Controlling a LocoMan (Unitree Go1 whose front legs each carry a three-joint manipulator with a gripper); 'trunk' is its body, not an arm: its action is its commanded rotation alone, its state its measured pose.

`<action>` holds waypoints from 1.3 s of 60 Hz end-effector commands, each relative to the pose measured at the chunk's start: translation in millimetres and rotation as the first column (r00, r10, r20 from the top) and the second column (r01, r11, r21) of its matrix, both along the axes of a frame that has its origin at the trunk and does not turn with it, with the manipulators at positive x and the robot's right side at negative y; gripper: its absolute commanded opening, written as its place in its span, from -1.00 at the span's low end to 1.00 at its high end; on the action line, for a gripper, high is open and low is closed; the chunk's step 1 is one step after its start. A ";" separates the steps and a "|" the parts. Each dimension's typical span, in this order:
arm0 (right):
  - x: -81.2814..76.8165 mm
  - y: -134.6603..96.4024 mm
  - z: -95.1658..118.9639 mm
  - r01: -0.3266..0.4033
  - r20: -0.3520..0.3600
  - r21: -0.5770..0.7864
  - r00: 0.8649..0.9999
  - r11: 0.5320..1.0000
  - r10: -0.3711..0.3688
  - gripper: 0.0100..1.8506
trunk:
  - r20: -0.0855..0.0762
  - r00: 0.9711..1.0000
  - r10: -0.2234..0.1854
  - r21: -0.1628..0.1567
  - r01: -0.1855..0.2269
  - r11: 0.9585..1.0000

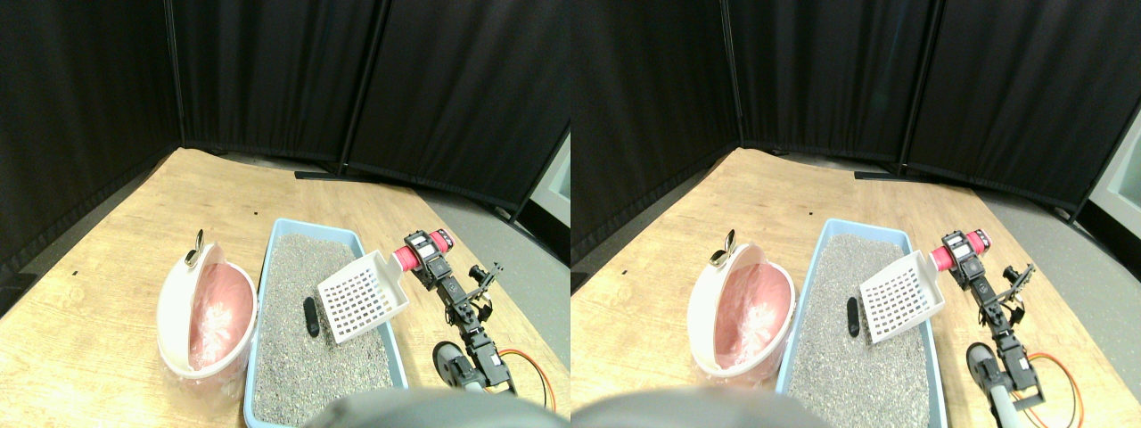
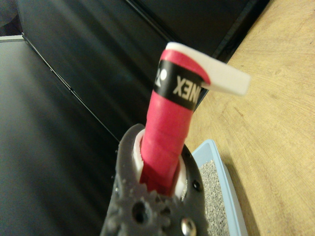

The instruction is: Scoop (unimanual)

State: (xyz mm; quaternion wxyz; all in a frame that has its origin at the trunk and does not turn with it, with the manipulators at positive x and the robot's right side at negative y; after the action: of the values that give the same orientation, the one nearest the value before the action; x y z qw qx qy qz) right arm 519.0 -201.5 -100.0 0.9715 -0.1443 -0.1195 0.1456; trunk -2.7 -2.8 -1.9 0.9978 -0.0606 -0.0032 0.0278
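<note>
A blue litter tray [image 1: 265, 294] filled with grey litter lies on the wooden table. A small dark lump [image 1: 310, 316] rests on the litter near the tray's middle. A white slotted scoop [image 1: 361, 299] hangs tilted just right of the lump, its lower edge close to the litter. The scoop's red wrapped handle [image 1: 406, 259] points up and right, and my right gripper [image 1: 426, 257] is shut on it over the tray's right rim. In the wrist view the red handle [image 2: 170, 132] runs out of the jaw, with a corner of the tray [image 2: 219, 162] beyond it.
A white round bin [image 1: 174, 312] with a pink liner stands tilted against the tray's left side, a small metal clip [image 1: 194, 250] on its top rim. Black curtains [image 1: 267, 71] wall off the back. An orange cable [image 1: 528, 367] loops by the arm's base at lower right.
</note>
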 end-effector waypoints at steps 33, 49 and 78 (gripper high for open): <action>21.4 8.5 -1.1 -0.026 0.064 -0.023 0.998 0.999 0.028 -0.95 | -0.018 0.994 0.104 -0.080 -0.105 0.991; 33.6 17.3 -1.0 -0.042 0.066 -0.074 0.997 0.996 0.047 -0.95 | -0.014 0.993 0.117 -0.087 -0.118 0.989; 34.6 21.7 11.2 -0.062 0.064 -0.179 0.995 0.982 0.075 -0.88 | -0.026 0.994 0.103 -0.080 -0.105 0.991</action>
State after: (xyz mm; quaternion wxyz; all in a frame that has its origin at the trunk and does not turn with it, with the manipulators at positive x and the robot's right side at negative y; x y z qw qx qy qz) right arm 554.4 -186.2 -103.6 0.9516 -0.2248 -0.1174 0.1734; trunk -2.9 -0.2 -1.2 0.9920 -0.1015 -0.0045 0.0751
